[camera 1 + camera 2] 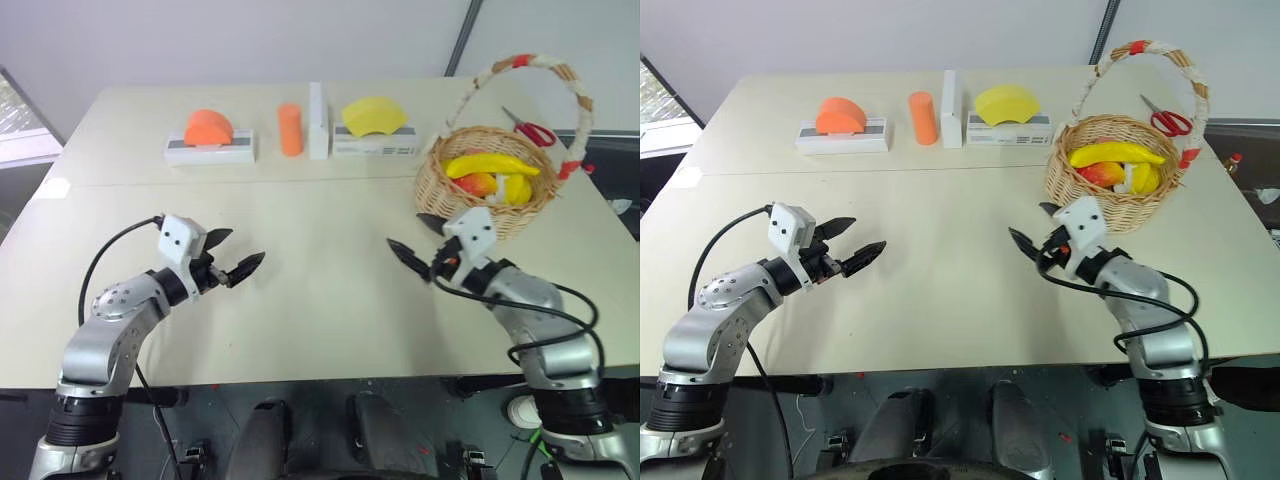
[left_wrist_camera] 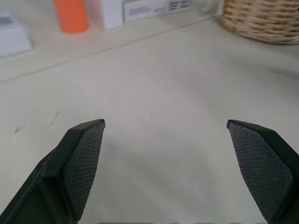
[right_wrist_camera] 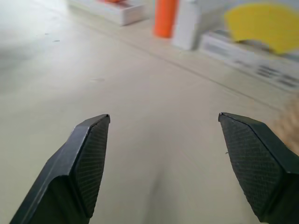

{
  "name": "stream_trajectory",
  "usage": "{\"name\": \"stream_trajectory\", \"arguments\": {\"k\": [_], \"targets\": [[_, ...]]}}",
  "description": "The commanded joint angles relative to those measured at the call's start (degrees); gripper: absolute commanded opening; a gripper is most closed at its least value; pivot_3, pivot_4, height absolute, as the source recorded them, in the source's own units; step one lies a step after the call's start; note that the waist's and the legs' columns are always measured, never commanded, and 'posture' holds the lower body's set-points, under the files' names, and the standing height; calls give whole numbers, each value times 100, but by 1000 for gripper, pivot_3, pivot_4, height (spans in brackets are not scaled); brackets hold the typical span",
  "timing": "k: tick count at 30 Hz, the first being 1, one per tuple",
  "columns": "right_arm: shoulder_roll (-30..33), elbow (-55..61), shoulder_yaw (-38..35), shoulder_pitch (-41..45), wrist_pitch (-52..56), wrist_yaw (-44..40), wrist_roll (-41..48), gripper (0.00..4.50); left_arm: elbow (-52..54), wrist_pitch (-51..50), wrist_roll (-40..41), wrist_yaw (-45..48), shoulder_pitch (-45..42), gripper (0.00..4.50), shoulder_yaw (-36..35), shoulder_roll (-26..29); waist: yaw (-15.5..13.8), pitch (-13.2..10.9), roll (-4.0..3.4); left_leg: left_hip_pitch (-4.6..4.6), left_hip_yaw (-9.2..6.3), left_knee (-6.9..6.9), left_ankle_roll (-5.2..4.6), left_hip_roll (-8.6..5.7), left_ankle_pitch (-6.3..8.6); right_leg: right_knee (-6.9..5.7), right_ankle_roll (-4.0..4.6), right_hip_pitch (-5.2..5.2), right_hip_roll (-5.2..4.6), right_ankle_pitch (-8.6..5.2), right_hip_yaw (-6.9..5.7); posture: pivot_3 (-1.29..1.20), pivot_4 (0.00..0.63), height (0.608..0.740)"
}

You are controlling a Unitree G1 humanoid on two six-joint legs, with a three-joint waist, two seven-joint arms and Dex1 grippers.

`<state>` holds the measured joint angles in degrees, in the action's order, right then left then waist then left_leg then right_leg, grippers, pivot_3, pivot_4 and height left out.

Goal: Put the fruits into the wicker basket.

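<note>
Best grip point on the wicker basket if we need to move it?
Take the wicker basket by the top of its arched handle, coming from above. The arch stands upright and clear over the fruit, and the band looks thin enough for the fingers, while the body looks too wide.

In the round tan woven wicker basket (image 1: 487,190) near the table's right edge, the curved yellow banana (image 1: 492,165) partly hides the pink-orange peach (image 1: 479,184). The elongated mango-like fruit cannot be told apart.
</note>
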<state>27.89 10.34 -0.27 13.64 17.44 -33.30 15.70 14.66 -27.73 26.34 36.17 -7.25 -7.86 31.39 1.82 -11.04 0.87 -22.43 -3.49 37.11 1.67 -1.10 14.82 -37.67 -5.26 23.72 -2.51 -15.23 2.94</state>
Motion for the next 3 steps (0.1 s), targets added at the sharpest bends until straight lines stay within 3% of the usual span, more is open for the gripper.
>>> {"name": "stream_trajectory", "arguments": {"k": [1,3], "targets": [[-137,-271,120,229,-359,-143,-92,3872,139,263,-57,-61,205,4500,-199,-48,-1,0,0,0,1,0,-1,0,1,4,-1,-1,-3,0,0,0,150,740],[-144,-424,145,284,-457,-231,-129,3872,144,333,-24,-30,304,4500,-234,-69,-5,0,0,0,-1,-1,-2,0,1,9,-1,-4,-6,1,-1,0,150,740]]}}
